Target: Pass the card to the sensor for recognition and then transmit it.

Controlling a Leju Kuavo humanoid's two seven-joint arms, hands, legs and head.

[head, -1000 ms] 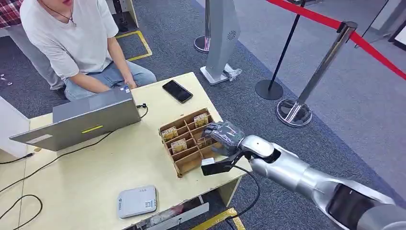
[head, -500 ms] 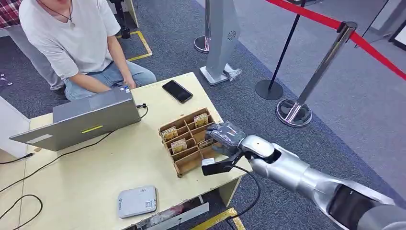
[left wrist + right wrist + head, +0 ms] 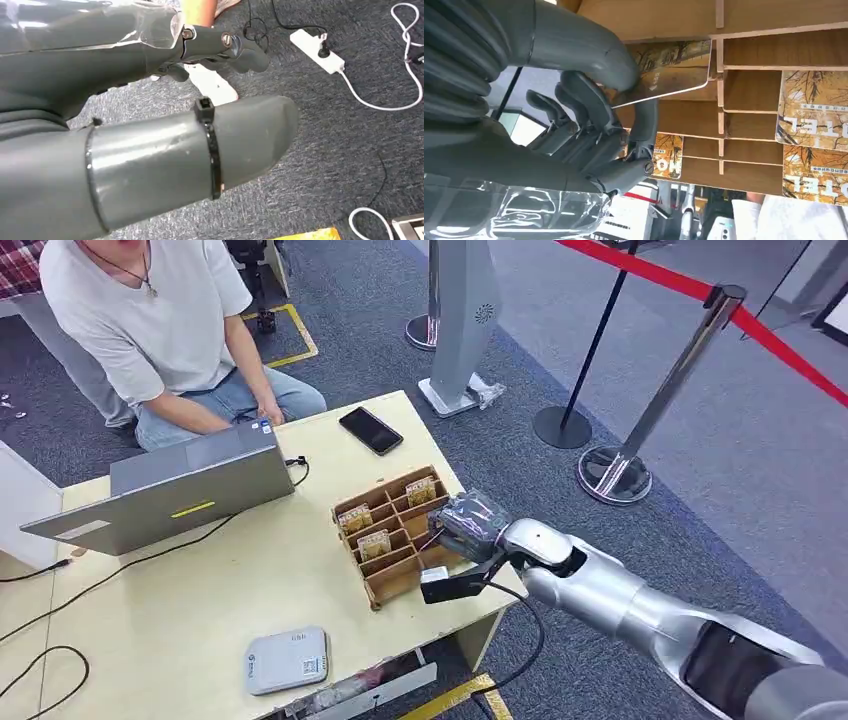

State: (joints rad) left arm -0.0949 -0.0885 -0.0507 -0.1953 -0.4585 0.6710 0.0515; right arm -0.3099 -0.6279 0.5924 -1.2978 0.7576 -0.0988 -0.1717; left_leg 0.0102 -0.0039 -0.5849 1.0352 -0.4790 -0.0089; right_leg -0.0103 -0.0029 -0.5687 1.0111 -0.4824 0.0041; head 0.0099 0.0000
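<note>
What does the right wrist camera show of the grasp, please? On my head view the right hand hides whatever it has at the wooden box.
Observer: The right hand pinches a card between its thumb and a finger, over a compartment of the wooden box.
Operator: Thank you. Is anything else close to its fingers?
Observer: Yes, a second card lies in the neighbouring compartment, partly behind the fingers.
Operator: And where is the left hand, please?
Observer: The left hand hangs over grey carpet holding nothing, with a white power strip on the floor beyond it.
</note>
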